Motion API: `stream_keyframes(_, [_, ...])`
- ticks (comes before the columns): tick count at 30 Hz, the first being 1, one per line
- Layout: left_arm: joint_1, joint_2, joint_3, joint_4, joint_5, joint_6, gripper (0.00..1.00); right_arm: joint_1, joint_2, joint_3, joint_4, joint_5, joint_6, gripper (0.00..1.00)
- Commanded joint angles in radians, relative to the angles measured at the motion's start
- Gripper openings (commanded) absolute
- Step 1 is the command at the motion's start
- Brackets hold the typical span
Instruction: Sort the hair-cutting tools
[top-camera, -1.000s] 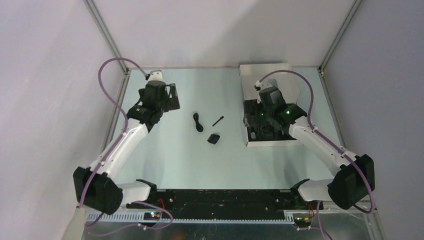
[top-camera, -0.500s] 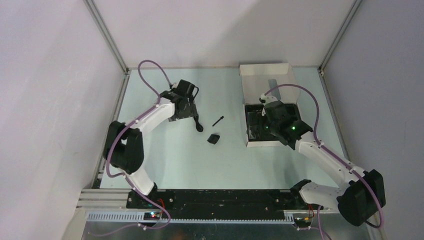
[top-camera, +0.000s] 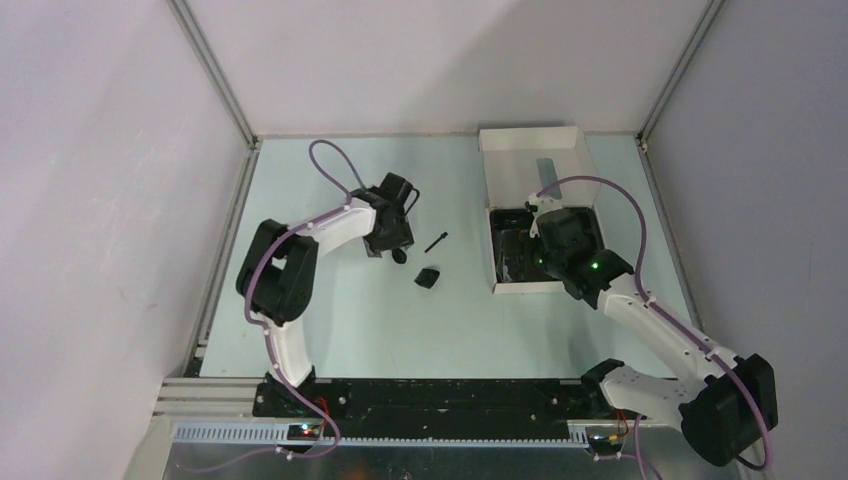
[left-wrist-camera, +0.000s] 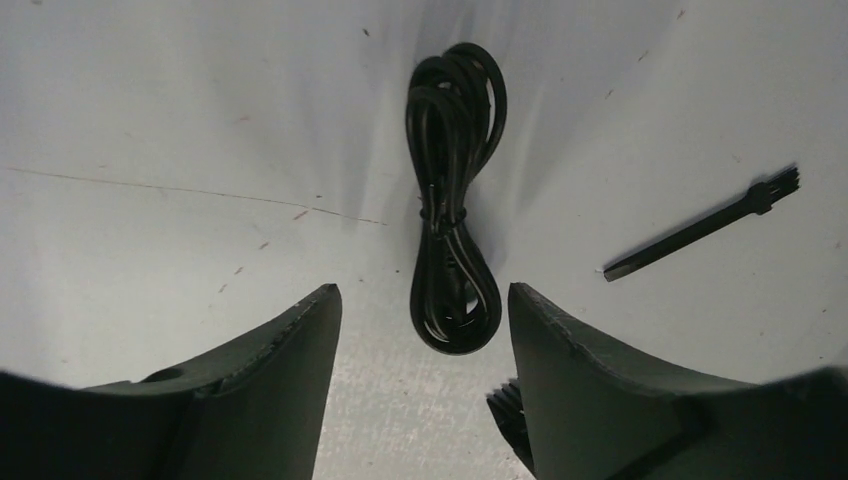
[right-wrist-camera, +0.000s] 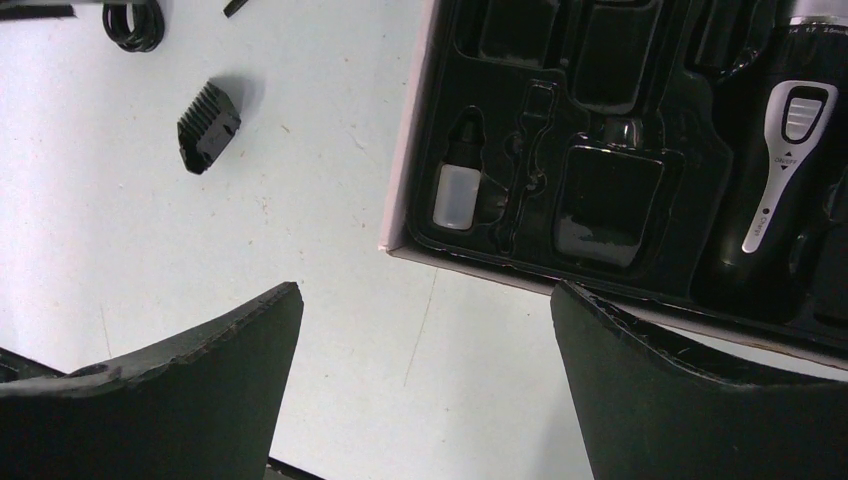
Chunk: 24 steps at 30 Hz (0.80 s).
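A black coiled cord (left-wrist-camera: 455, 200) lies on the table, and its near loop sits between the tips of my left gripper (left-wrist-camera: 422, 290), whose jaws stand apart without touching it. From above, the left gripper (top-camera: 397, 243) hangs over the cord (top-camera: 399, 256). A thin stick-brush (top-camera: 436, 242) lies to its right and a black comb attachment (top-camera: 429, 277) nearer. My right gripper (right-wrist-camera: 427, 290) is open above bare table at the box's near left corner. The black-and-silver clipper (right-wrist-camera: 790, 170) rests in the black tray (right-wrist-camera: 600, 150).
The white cardboard box (top-camera: 533, 145) stands at the back right with its lid flap up. A small white bottle (right-wrist-camera: 455, 195) sits in a tray pocket. Metal frame posts mark the table's back corners.
My left arm has swung from the far left of the table over to the cord, and its jaws have narrowed. The right gripper has drawn back towards the box's near edge.
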Motion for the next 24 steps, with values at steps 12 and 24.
stream_keyframes(12, [-0.038, -0.003, -0.035, 0.064, 0.049, -0.023, 0.38, -0.011, -0.049, -0.02, 0.036, -0.023, 0.036, 0.99])
stream_keyframes(24, [-0.043, -0.153, -0.091, 0.115, 0.072, 0.119, 0.09, -0.012, -0.053, -0.021, 0.118, -0.13, 0.11, 0.99])
